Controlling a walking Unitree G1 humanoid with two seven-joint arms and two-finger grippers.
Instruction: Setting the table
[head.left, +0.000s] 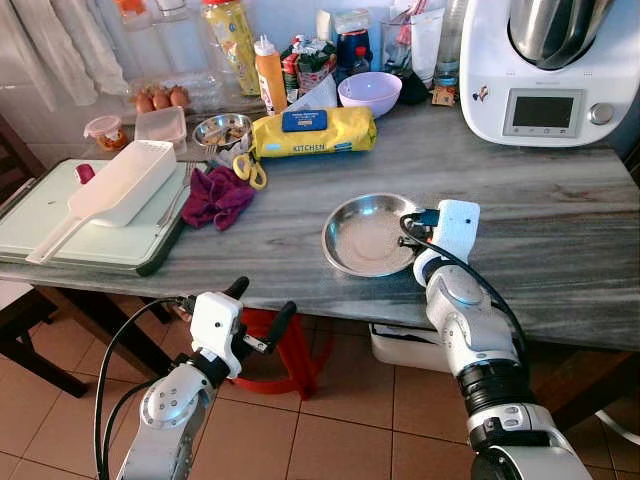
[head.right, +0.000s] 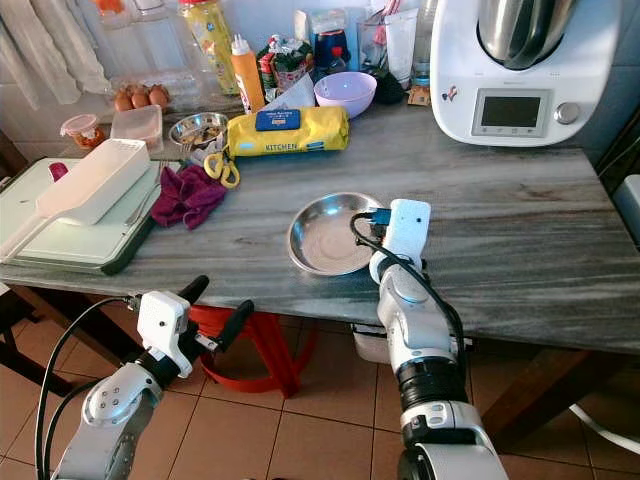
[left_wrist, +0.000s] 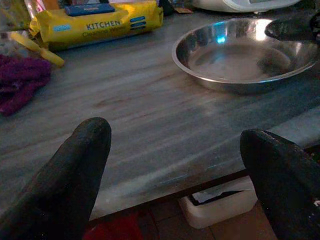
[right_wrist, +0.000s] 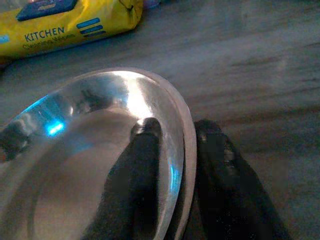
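The right end effector (right_wrist: 172, 150) grips the right rim of the steel plate (head.left: 365, 236), which lies near the front edge of the grey worktop (head.left: 560, 220). The left end effector (head.left: 258, 305) is wide open just off the worktop edge.

steel plate (head.left: 368, 236) on table (head.left: 560, 215), rim between the right gripper's (right_wrist: 172, 131) fingers. kitchen wipes pack (head.left: 311, 132) lies beyond the fingertips.

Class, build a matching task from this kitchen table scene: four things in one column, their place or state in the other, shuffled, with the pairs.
1. round steel plate
2. yellow wipes pack
3. purple cloth
4. left gripper

a. crumpled beside the green board
b. open, just off the table edge
c. rim pinched by the right gripper
d. lying before the lilac bowl

Pairs: 1-c, 2-d, 3-a, 4-b
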